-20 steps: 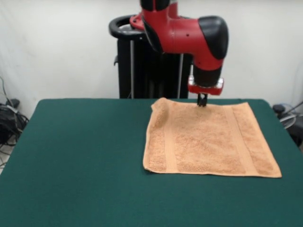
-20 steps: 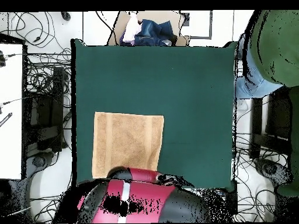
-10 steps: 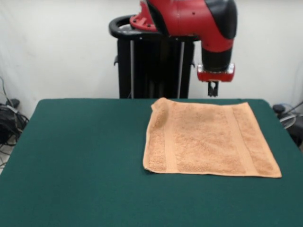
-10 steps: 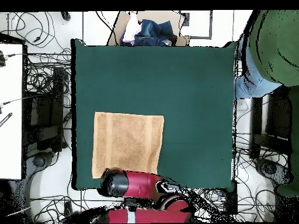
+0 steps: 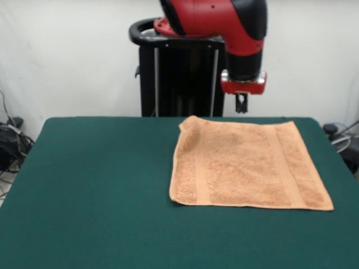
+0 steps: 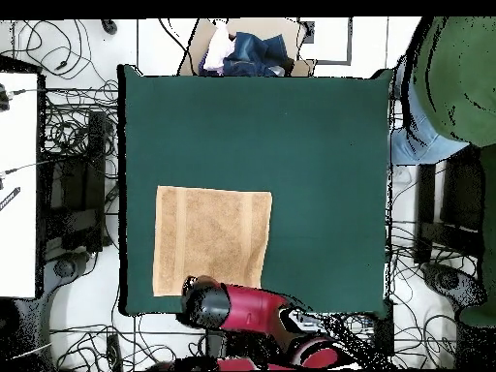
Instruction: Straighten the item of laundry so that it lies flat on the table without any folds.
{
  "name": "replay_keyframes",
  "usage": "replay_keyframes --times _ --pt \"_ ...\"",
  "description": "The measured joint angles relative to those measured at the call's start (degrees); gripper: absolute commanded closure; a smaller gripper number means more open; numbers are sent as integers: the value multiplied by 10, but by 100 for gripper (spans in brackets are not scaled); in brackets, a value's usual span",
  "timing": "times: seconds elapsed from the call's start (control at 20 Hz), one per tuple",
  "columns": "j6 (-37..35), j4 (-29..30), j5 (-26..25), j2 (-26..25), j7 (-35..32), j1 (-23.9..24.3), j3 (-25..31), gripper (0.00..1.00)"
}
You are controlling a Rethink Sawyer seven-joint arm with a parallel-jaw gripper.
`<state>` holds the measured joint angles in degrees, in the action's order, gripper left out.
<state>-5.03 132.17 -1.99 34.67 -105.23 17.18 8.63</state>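
The wide dark green felt surface (image 5: 101,185) carries a square peach-orange terry towel (image 5: 247,165), spread nearly flat, one far corner slightly rumpled. Above the towel's far edge hangs the small black hand (image 5: 241,106), clear of it, seemingly empty; its opening cannot be told.

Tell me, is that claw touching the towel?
Apart. In the front view the end effector hangs above the towel, with background showing between its tips and the cloth.

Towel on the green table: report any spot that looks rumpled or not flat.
The towel lies nearly flat, but its far left corner in the front view bulges up in a small wrinkle. The rest looks smooth. The pincer hangs above the far edge, not touching.
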Motion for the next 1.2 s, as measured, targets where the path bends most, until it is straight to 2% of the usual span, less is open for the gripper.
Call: replay_keyframes --times 0.6,0.85,1.2 --pt "0 -8 -117 -41 0 115 -3 100" --pt "0 -8 -142 -38 0 118 -7 100" --pt "0 -8 -145 -22 0 102 -11 100"
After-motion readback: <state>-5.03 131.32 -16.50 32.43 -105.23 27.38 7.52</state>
